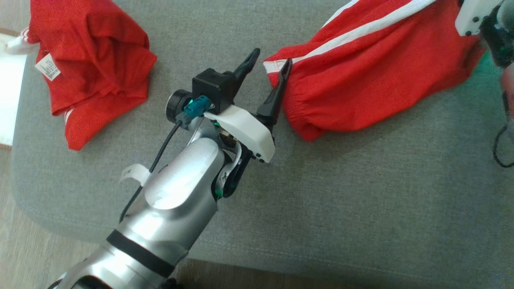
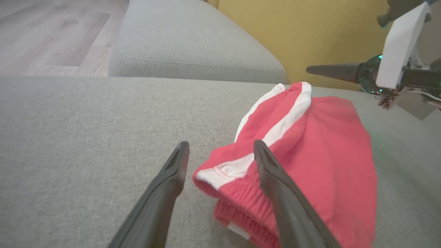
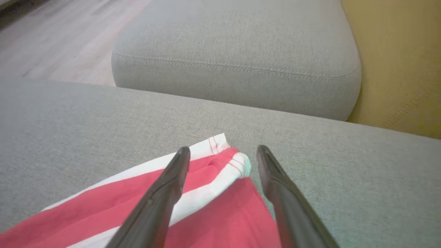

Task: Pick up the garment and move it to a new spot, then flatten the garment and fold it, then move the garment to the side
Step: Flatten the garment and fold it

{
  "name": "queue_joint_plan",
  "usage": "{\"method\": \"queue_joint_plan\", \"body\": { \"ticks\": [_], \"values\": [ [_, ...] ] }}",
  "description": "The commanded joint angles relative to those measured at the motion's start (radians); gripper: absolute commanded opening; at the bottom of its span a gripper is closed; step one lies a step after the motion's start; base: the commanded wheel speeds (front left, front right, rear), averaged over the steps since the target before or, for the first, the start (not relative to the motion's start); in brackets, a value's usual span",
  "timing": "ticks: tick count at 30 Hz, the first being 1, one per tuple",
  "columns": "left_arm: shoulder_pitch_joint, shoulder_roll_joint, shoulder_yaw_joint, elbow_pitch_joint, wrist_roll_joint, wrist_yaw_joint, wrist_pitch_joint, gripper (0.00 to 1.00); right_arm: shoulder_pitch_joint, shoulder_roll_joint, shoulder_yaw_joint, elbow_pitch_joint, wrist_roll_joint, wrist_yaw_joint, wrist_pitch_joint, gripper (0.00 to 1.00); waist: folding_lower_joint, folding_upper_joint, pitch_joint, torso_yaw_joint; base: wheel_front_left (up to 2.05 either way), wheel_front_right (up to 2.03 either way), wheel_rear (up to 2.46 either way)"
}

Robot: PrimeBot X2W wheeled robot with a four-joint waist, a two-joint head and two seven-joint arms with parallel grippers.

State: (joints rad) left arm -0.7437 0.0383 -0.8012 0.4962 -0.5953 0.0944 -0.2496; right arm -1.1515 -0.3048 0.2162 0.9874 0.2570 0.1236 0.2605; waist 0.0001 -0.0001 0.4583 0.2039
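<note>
The garment (image 1: 361, 76), red shorts with white side stripes, lies bunched on the grey cushion (image 1: 341, 200), running from the middle toward the top right. My left gripper (image 1: 270, 59) is open at its elastic waistband end. In the left wrist view the waistband corner (image 2: 224, 172) sits between the spread fingers of the left gripper (image 2: 220, 146), unpinched. My right gripper (image 3: 224, 151) is open over the far hem corner (image 3: 220, 144), which rests loose on the cushion. The right wrist housing (image 1: 474, 16) shows at the top right.
A second red garment (image 1: 92, 68) with a white label lies crumpled at the cushion's upper left. Wooden floor (image 1: 24, 249) runs along the cushion's left and front edges. Another grey cushion (image 3: 237, 51) and a yellow backrest (image 3: 396, 62) stand beyond. A black cable (image 1: 500, 148) hangs at the right.
</note>
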Motion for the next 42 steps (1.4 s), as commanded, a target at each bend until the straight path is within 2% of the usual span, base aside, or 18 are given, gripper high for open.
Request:
{"method": "queue_joint_plan", "body": {
  "ticks": [1,6,12,18,31,42],
  "values": [
    [-0.022,0.012,0.039,-0.023,0.014,0.009,-0.012,1.00,-0.016,0.015,0.014,-0.027,0.013,0.007,-0.031,1.00,-0.0001,0.0001,-0.016,-0.012,0.00,0.00,0.00],
    [0.015,0.014,0.110,-0.033,0.056,0.024,-0.012,1.00,0.041,0.027,0.051,-0.040,0.081,0.007,-0.183,1.00,-0.0001,0.0001,-0.075,-0.046,0.00,0.00,0.00],
    [0.091,0.038,0.228,-0.093,0.093,0.039,-0.012,1.00,0.155,0.025,0.129,-0.137,0.144,0.007,-0.367,1.00,-0.0001,0.0001,-0.158,-0.100,0.00,0.00,0.00],
    [0.165,0.060,0.327,-0.171,0.137,0.053,-0.012,1.00,0.280,0.026,0.144,-0.242,0.176,0.007,-0.469,1.00,-0.0001,0.0001,-0.230,-0.144,0.00,0.00,0.00],
    [0.386,0.056,0.413,-0.281,0.254,0.044,-0.012,1.00,0.607,0.077,0.026,-0.427,0.035,0.007,-0.503,1.00,-0.0001,0.0001,-0.339,-0.209,0.00,0.00,0.00],
    [0.523,0.033,0.495,-0.347,0.323,0.009,-0.012,1.00,0.842,0.211,-0.146,-0.643,-0.108,0.007,-0.452,1.00,-0.0001,0.0001,-0.358,-0.269,0.00,0.00,0.00]
  ]
}}
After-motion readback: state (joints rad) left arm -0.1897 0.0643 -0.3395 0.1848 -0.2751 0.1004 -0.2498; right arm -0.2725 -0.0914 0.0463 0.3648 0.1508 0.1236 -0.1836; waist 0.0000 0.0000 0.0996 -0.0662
